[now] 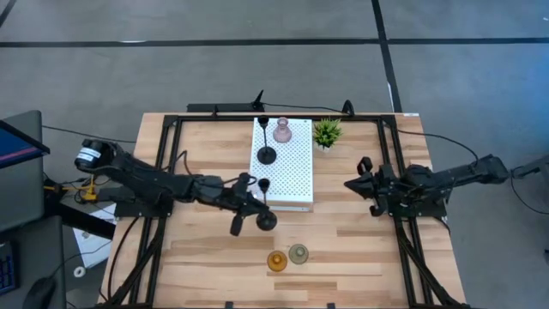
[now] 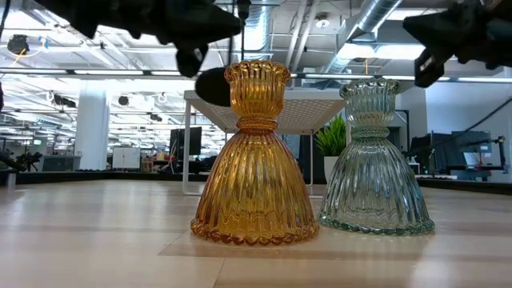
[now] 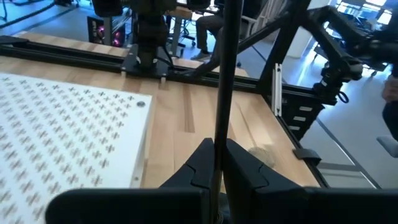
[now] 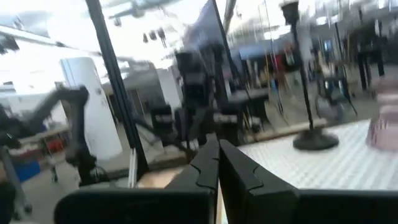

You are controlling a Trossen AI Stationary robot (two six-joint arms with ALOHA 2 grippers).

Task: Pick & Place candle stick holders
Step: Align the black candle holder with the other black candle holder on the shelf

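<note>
The left gripper is closed tight on the thin stem of a black candle stick holder, whose round base shows just off the near edge of the white perforated board; in the left wrist view the stem rises straight up between the gripper's two dark fingers. Whether the base rests on the desk or hangs above it cannot be told from above. Farther back on the board stands the second black candle stick holder, upright, and just beside it, toward the far edge, the pink glass holder. A small green potted plant sits on the desk beside the board's far right corner. Near the front of the desk the amber glass holder and the pale grey-green glass holder stand upright side by side, close together, well apart from the board. The right gripper is moving at the right side of the desk with its fingers fully closed and nothing between them, pointing toward the board.
</note>
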